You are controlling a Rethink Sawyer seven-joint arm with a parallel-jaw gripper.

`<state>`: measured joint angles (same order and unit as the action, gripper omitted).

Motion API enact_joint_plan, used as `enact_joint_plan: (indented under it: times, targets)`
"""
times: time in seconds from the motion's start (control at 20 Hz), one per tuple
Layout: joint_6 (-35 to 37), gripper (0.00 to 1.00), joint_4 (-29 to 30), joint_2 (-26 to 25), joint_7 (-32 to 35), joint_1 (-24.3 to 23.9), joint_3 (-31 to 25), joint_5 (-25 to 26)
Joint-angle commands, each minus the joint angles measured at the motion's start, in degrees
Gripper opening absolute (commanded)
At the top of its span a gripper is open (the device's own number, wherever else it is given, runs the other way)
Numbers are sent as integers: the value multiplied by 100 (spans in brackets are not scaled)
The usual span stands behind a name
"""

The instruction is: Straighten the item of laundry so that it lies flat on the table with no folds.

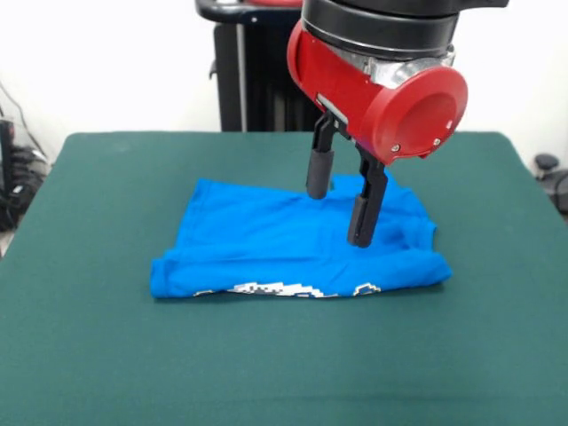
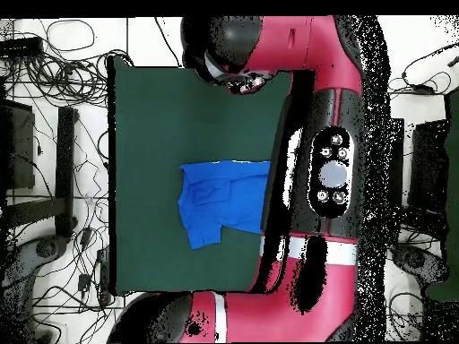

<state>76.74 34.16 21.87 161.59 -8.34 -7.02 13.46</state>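
The item of laundry (image 1: pixel 293 244) is a bright blue T-shirt folded over on itself, with a strip of white pixel graphic showing along its near edge. It lies mid-table on the green table (image 1: pixel 106 346). My gripper (image 1: pixel 342 209) hangs over the bare table in front of the shirt's near edge, open, its two black fingers (image 1: pixel 366 209) spread apart with nothing between them. The tips look well above the table. In the overhead view the item of laundry (image 2: pixel 220 202) shows plain blue, partly covered by the red arm (image 2: pixel 332 170); the gripper is hidden there.
The red and black wrist housing (image 1: pixel 390 80) looms above the table. Green table (image 2: pixel 170 116) surface surrounds the shirt on all sides. Cables and black stands (image 2: pixel 63 179) lie on the floor beyond the table's edges.
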Motion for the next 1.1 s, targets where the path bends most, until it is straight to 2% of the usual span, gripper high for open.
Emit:
enact_joint_plan:
  times: [0.05, 0.6, 1.1]
  targets:
    - [-372, 100, 1286, -14, -578, 95, -277, -187]
    - [-552, 100, 1586, 97, -504, 113, -251, -215]
    - [-268, 100, 1721, 268, -324, 174, -122, -283]
